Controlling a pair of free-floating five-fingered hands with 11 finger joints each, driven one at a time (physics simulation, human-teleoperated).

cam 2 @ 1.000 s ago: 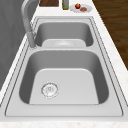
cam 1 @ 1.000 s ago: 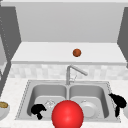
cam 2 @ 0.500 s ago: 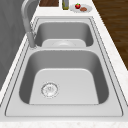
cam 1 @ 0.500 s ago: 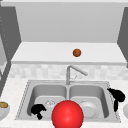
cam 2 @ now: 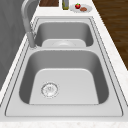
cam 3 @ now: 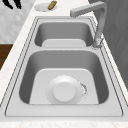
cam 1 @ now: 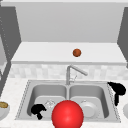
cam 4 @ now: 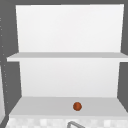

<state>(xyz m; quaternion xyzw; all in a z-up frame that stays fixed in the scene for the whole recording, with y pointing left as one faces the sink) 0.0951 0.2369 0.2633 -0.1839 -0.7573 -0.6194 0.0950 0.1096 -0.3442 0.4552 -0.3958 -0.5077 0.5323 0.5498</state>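
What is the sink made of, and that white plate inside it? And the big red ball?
The sink looks like brushed metal, probably steel: grey with a soft sheen, same as the faucet. The plate in the right basin is plain matte white, maybe ceramic or plastic; the look leaves that open. The red ball is smooth with a faint shine, possibly plastic or rubber.

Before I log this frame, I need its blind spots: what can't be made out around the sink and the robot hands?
- Front view: the red ball covers the sink's front rim and part of the white plate.
- Front view: the left robot hand is a dark blob; nothing tells whether it touches the basin.
- Front view: the bowl is cut by the left edge.
- Right side view: a robot hand is cut by the top edge.
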